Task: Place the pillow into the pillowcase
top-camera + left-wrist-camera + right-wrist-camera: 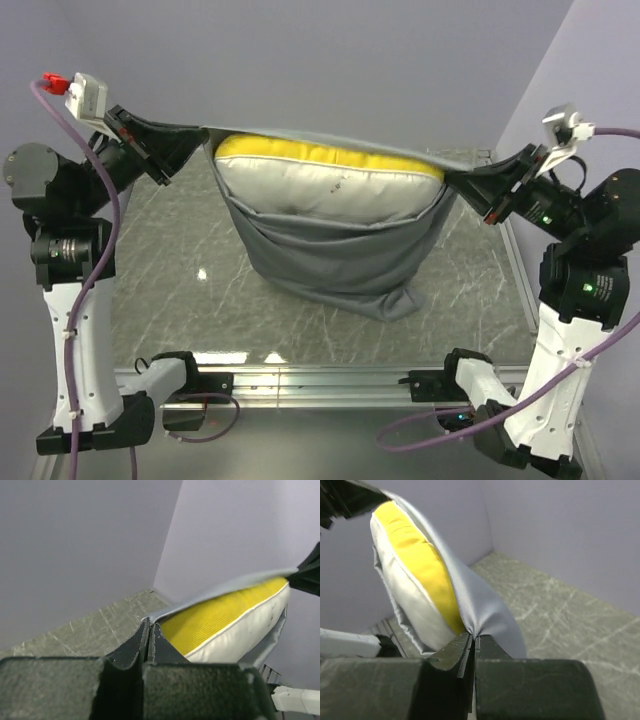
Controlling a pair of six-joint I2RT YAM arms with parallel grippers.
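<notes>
So the left fingers [136, 644] are pinched tight on one top corner of the pillowcase [320, 258], and the right fingers [454, 652] are clamped on the other. The pillow [330, 195] sits inside with its yellow band showing.

Soft, even light falls from above, and small white glare spots dot the counter [160, 300]. The pillowcase [330, 265] casts a faint shadow. Close up, both wrist views blur the left hand [149, 630] and right hand [472, 641].

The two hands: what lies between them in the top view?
The pillowcase hangs stretched from the left hand to the right hand, with the pillow inside, its yellow band uppermost. The top view shows it.
</notes>
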